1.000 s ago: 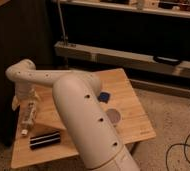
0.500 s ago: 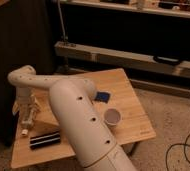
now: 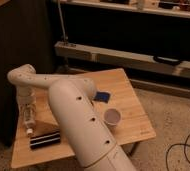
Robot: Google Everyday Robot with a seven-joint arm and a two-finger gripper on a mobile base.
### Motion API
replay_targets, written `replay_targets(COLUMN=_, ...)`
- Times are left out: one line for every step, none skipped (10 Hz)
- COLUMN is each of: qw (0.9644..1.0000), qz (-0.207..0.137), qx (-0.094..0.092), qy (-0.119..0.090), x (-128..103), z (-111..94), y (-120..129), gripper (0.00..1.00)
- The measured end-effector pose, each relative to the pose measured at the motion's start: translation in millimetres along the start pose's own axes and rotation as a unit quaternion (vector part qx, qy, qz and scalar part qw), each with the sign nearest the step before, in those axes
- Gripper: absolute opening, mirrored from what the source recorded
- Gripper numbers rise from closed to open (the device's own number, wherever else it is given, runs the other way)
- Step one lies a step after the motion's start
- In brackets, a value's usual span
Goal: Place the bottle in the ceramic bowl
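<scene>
The slim white bottle [image 3: 29, 120] shows at the left side of the wooden table [image 3: 128, 107], its small cap [image 3: 29, 131] pointing toward the front edge. My gripper [image 3: 28, 107] reaches down from the bent wrist onto the bottle's upper end. I cannot tell whether the bottle rests on the table or is lifted. The dark green ceramic bowl is not visible. My thick white arm [image 3: 78, 125] crosses the middle of the table and hides what lies behind it.
A black bar with a white stripe [image 3: 44, 139] lies just in front and to the right of the bottle. A small pale cup [image 3: 112, 116] stands right of my arm, with a blue flat object [image 3: 103, 96] behind it. A dark cabinet [image 3: 18, 35] stands to the left.
My arm's thick link has swung slightly left, uncovering the pale cup. The wrist and gripper stay over the bottle, which has hardly shifted.
</scene>
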Motion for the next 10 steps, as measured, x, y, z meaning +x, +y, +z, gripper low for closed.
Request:
replay_targets(qw=1.0000, qz=0.001, qx=-0.005, qy=0.000, x=1, z=-4, y=-7, gripper=0.03)
replay_targets(qw=1.0000, qz=0.002, qx=-0.008, qy=-0.002, x=1, z=-11, y=-15, gripper=0.00)
replay_targets(qw=0.9999, qz=0.003, qx=-0.012, qy=-0.009, x=0, z=-26, y=-23, gripper=0.00)
replay_targets(qw=0.9997, qz=0.003, qx=-0.017, qy=-0.017, x=1, z=-41, y=-29, gripper=0.00)
replay_targets(qw=0.9994, qz=0.003, qx=-0.020, qy=-0.027, x=1, z=-58, y=-34, gripper=0.00)
replay_targets(qw=0.9987, qz=0.001, qx=-0.024, qy=-0.045, x=4, z=-94, y=-41, gripper=0.00)
replay_targets(qw=0.9979, qz=0.001, qx=-0.026, qy=-0.059, x=8, z=-121, y=-47, gripper=0.00)
replay_targets(qw=0.9973, qz=0.001, qx=-0.025, qy=-0.069, x=12, z=-143, y=-54, gripper=0.00)
replay_targets(qw=0.9962, qz=0.003, qx=-0.021, qy=-0.084, x=20, z=-177, y=-66, gripper=0.00)
replay_targets(qw=0.9954, qz=0.009, qx=-0.014, qy=-0.094, x=30, z=-204, y=-82, gripper=0.00)
